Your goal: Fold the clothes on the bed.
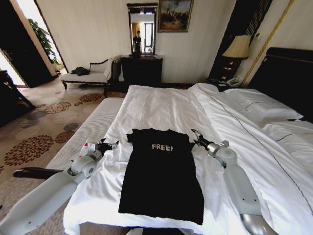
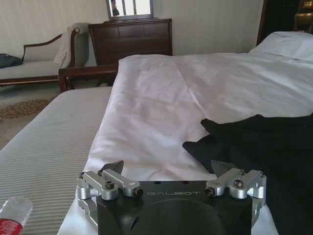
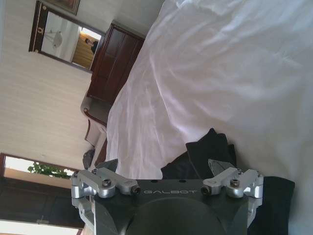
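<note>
The clothes, one black T-shirt [image 1: 161, 176] with white "FREE!" lettering, lie flat on the white duvet of the bed [image 1: 161, 105] near its front edge, with the sleeves out to the sides. My left gripper [image 1: 110, 145] hovers just off the shirt's left shoulder, open and holding nothing. My right gripper [image 1: 196, 136] is at the right shoulder, also open and holding nothing. In the left wrist view the open gripper [image 2: 167, 169] faces the shirt's edge [image 2: 264, 142]. In the right wrist view the open gripper [image 3: 164, 166] sits over a folded corner of the shirt [image 3: 210, 152].
A grey striped bench [image 1: 88, 129] runs along the bed's left side, with a plastic bottle [image 2: 12, 213] on it. Pillows [image 1: 264, 105] and a dark headboard [image 1: 288, 73] are to the right. A chaise lounge [image 1: 90, 73], dresser [image 1: 142, 68] and lamp [image 1: 238, 47] stand by the far wall.
</note>
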Controlling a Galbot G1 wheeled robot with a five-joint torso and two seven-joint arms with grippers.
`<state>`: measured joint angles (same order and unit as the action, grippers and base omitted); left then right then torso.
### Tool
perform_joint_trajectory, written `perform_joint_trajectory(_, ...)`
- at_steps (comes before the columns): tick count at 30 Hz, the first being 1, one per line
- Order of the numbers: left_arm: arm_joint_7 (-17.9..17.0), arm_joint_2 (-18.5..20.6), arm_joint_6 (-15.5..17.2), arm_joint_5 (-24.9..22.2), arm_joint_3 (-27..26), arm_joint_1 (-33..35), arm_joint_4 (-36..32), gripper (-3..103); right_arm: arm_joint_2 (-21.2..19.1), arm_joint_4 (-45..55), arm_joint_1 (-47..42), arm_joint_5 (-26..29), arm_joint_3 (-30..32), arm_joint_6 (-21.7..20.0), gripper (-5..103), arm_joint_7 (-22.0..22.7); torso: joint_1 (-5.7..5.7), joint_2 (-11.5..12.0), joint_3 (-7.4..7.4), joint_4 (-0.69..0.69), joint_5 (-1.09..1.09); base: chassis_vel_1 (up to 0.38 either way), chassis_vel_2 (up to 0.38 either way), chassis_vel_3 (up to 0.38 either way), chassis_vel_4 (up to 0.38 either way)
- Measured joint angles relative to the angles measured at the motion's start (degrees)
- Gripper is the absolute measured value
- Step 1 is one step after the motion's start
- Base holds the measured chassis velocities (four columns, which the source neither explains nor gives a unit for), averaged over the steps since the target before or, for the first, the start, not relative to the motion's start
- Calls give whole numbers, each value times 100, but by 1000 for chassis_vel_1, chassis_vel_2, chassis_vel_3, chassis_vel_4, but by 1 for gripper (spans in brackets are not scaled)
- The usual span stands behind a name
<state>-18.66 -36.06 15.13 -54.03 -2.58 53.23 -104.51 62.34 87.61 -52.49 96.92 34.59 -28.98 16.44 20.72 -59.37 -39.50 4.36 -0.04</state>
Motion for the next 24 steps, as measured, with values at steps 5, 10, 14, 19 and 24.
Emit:
perform_joint_trajectory(5, 3, -15, 0, 6, -36, 12, -9, 100, -125, -196, -20, -288, 27, 1, 100, -78, 0, 0, 0, -5, 3, 0, 0, 0, 0)
perform_joint_trajectory(10, 12, 39, 0, 5, -78, 71, -14, 100, -297, -587, 30, -339, 78, 1, 100, -113, 0, 0, 0, 0, 1, 0, 0, 0, 0)
perform_joint_trajectory(14, 17, 53, -1, 10, -92, 112, -41, 100, -317, -819, -10, -603, 16, -42, 101, -261, 0, 0, 0, -4, 1, 0, 0, 0, 0)
perform_joint_trajectory(19, 16, 89, -1, 4, -89, 113, -111, 100, -362, -1021, -17, -862, -145, -114, 78, -456, 0, 0, 0, -2, 0, 0, 0, 0, 0)
perform_joint_trajectory(24, 16, 127, -1, 3, -81, 126, -151, 100, -300, -1148, 159, -1056, -324, -141, 91, -566, 0, 0, 0, -1, 1, 0, 0, 0, 0)
